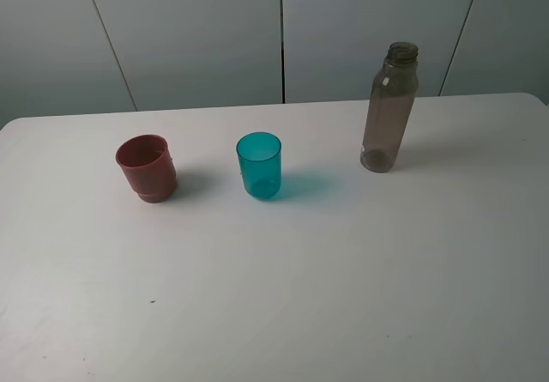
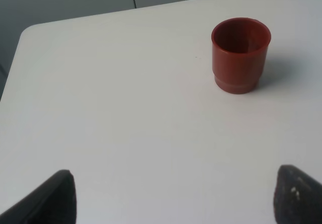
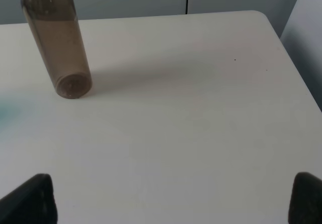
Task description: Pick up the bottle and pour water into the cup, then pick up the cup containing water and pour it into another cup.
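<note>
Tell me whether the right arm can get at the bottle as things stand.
Probably yes. The bottle stands upright and alone ahead of the right gripper, whose jaws are wide open, with only bare table between them. The teal cup stands apart.

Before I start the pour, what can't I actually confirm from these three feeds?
- Both arms: absent from the exterior high view; only the fingertips of the left gripper and the right gripper show, cut by the wrist frames' edges.
- Bottle: water level unreadable through the smoky plastic; its neck is cut off in the right wrist view.
- Teal cup: only a blurred tint at the right wrist frame's edge.
- Red-brown cup: bottom hidden by its own wall.
</note>
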Controlling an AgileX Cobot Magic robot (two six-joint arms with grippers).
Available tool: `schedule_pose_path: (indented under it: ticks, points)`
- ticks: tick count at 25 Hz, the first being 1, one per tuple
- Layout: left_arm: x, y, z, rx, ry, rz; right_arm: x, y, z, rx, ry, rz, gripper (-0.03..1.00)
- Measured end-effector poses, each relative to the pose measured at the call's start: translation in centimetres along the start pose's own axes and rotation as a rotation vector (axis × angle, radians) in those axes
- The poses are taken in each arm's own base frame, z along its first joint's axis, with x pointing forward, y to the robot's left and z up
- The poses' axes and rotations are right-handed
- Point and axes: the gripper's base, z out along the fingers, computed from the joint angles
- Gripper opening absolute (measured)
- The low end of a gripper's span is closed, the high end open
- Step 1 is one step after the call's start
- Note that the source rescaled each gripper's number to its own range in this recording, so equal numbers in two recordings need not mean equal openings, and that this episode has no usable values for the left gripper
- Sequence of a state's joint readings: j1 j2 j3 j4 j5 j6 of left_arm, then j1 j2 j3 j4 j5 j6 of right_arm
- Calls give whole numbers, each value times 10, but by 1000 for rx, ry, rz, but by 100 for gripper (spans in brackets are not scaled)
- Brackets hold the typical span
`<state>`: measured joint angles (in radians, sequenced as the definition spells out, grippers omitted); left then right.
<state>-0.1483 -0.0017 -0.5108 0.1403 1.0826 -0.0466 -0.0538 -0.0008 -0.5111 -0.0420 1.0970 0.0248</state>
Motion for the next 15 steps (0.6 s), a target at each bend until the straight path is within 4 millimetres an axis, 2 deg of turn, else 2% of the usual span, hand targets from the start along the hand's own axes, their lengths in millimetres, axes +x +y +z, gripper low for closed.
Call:
schedule_pose_path:
  ticks: [15]
  points:
    - [0, 0, 0, 0, 0, 0, 0, 0, 0, 0, 0, 0, 100]
